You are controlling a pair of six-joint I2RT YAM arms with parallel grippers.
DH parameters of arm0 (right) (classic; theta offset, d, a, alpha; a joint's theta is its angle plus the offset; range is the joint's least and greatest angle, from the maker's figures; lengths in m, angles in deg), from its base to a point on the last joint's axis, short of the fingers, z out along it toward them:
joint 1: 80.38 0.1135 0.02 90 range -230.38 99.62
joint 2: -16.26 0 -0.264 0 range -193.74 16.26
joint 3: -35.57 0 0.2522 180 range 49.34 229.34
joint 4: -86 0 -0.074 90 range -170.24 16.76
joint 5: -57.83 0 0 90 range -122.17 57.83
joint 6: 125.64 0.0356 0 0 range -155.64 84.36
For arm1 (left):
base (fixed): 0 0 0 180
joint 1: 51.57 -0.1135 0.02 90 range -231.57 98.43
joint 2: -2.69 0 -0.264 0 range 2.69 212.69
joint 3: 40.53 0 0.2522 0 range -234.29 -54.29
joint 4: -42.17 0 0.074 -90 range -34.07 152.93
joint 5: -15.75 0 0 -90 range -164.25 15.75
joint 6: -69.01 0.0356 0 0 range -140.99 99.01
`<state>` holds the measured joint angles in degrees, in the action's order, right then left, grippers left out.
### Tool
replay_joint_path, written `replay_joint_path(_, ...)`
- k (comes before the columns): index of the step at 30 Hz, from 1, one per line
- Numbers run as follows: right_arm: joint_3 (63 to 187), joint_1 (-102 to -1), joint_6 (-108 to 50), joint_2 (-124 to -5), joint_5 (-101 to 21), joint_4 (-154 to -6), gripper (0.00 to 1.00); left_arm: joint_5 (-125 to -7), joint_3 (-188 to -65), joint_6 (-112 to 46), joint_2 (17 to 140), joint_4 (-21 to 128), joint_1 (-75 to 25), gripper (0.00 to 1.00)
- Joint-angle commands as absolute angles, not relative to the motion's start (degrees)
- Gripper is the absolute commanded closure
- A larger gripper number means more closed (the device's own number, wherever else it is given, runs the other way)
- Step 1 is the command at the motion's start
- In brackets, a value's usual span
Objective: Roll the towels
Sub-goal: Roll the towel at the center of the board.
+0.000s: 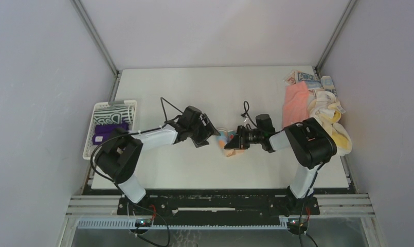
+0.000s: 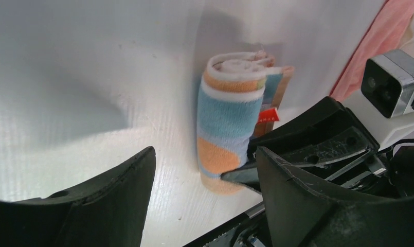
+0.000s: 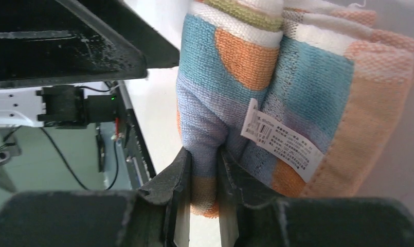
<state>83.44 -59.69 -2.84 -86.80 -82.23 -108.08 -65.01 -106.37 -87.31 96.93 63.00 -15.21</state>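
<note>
Right end effector (image 3: 203, 160): your fingers are almost closed, pinching a fold of the rolled blue-and-orange towel (image 3: 230, 67).
Left end effector (image 2: 204, 157): your fingers are spread wide with nothing between them, just beside the roll.
Towel: lies mid-desk (image 1: 194, 92), between both arms.
Other towels (image 1: 318, 103): heaped at the far right corner.
Basket (image 1: 90, 150): at the left edge, holding purple rolls (image 1: 108, 135) and a striped towel (image 1: 112, 111).

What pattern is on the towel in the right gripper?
Light blue with orange patches and white bands; the towel shows best in the right wrist view.
</note>
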Motion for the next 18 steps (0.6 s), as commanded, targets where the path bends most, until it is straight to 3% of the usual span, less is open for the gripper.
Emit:
replay_joint_path(1,79.12,-59.54,2.42,-91.79,-84.93,-106.61,0.8,-62.96,-111.54,-85.76,99.52,61.69,-14.15,0.24)
replay_joint_path(8,78.35,-59.92,3.2,-93.59,-84.26,-106.12,0.77,-63.36,-113.8,-85.28,103.83,62.1,-13.41,0.27)
replay_joint_path(14,78.78,-59.21,0.92,-87.1,-81.28,-103.21,0.72,-65.08,-114.63,-84.88,106.53,64.36,-11.67,0.4)
replay_joint_path(18,80.72,-57.87,-3.21,-79.61,-79.38,-95.8,0.61,-66.28,-114.12,-84.38,107.36,65.34,-10.85,0.47)
